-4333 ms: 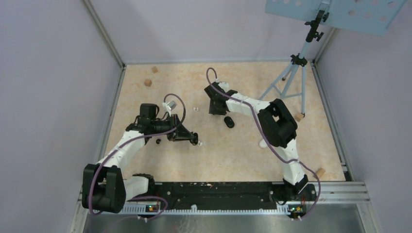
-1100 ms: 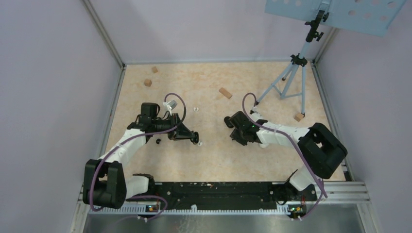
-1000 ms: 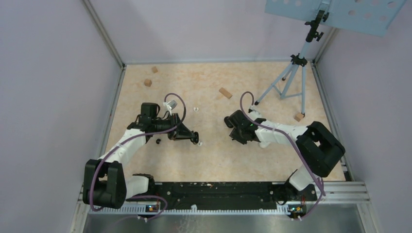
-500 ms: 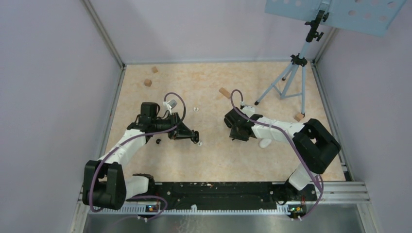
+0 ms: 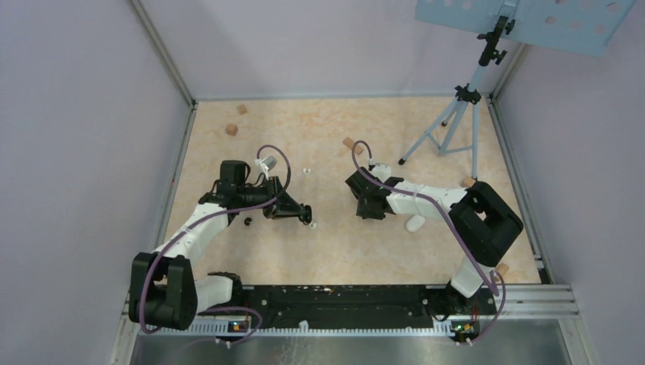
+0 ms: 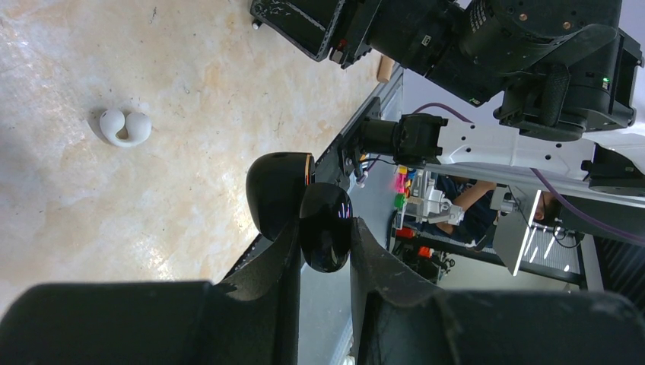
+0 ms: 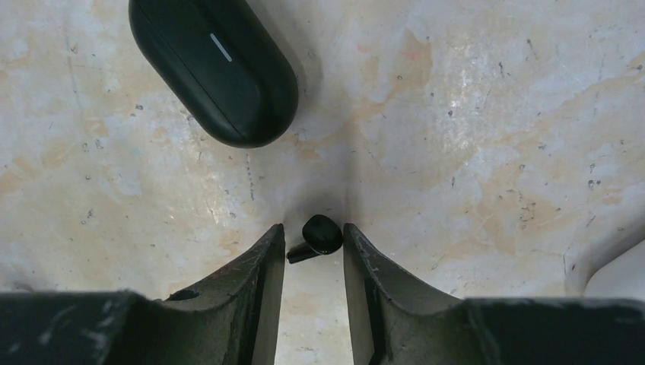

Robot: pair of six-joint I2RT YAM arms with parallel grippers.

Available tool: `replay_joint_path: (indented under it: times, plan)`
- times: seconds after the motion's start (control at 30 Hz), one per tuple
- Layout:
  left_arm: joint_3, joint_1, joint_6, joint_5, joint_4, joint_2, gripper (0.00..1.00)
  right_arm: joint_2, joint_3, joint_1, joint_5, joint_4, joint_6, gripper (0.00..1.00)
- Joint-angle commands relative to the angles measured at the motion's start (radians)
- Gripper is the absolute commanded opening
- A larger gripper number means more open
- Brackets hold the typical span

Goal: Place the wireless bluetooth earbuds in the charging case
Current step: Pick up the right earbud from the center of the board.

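My left gripper (image 6: 323, 228) is shut on a glossy black charging case (image 6: 275, 190) with its lid swung open, held above the table. A white earbud (image 6: 125, 127) lies on the table ahead of it, to the left. My right gripper (image 7: 313, 230) is part open around a small black earbud (image 7: 322, 233), its head against the right finger and its stem toward the left one, just over the table. A closed black case (image 7: 213, 68) lies right ahead of it. In the top view both grippers are near mid-table, the left (image 5: 303, 214) facing the right (image 5: 366, 202).
A second white earbud (image 5: 306, 172) and a black earbud (image 5: 248, 222) lie near the left arm. A white case (image 5: 415, 223) sits by the right forearm. Wooden blocks (image 5: 230, 129) (image 5: 347, 143) (image 5: 502, 269) are scattered about. A tripod (image 5: 456, 114) stands at the back right.
My right arm has moved a little rightward and toward the front, bringing its gripper beside the closed black case. The left arm and its open case have not moved.
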Motion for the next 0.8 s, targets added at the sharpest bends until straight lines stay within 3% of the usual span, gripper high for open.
replay_joint_path:
  times: [0.0, 0.37, 0.6, 0.77]
  plan:
    - [0.009, -0.005, 0.007, 0.011, 0.029, -0.024, 0.00, 0.032, 0.046, 0.010, 0.021, -0.009, 0.003, 0.33]
    - [-0.005, -0.005, 0.013, 0.010, 0.027, -0.031, 0.00, 0.036, 0.064, 0.011, -0.017, 0.061, -0.167, 0.23]
    - [-0.033, -0.005, 0.006, 0.012, 0.042, -0.031, 0.00, 0.008, 0.076, 0.039, 0.039, 0.017, -0.212, 0.36]
    - [-0.035, -0.005, 0.001, 0.010, 0.042, -0.042, 0.00, 0.023, 0.073, 0.048, 0.070, -0.012, -0.156, 0.38]
